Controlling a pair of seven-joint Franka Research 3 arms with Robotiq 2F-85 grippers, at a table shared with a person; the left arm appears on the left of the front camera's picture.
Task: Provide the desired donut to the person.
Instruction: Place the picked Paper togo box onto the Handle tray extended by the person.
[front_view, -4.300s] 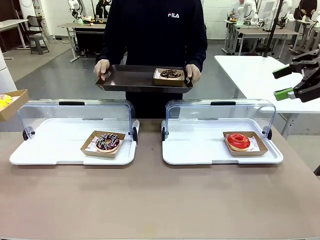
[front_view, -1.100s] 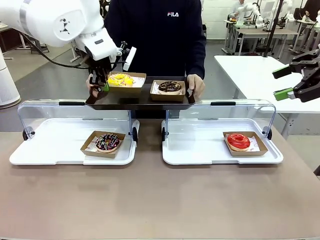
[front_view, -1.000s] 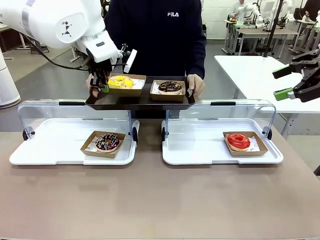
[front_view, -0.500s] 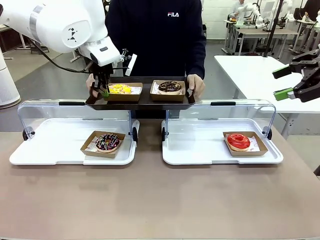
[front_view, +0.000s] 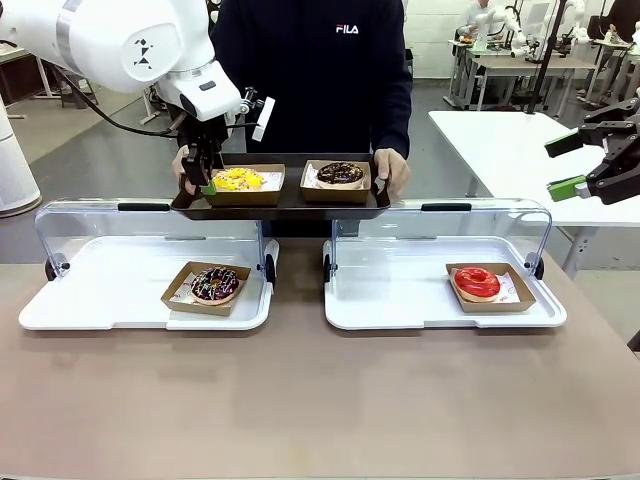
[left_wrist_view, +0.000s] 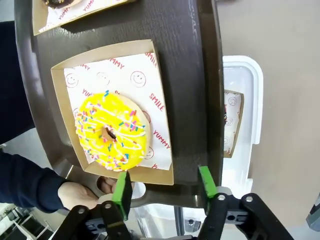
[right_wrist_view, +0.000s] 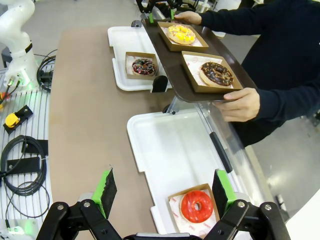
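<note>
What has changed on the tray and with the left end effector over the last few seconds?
The left end effector brought the yellow donut in its box onto the person's tray, lowered it beside the chocolate donut, and has opened its jaws, releasing the box. Unchanged: the right end effector off to the side, open; the sprinkled donut and red donut in their cases.

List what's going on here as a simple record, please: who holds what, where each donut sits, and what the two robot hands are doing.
Person: holds dark tray with both hands
On tray: yellow sprinkled donut and chocolate donut, each in a cardboard box
Left display case: chocolate sprinkled donut
Right display case: red glazed donut
Left gripper: open, at the yellow donut's box edge
Right gripper: open, away from the tray
</note>
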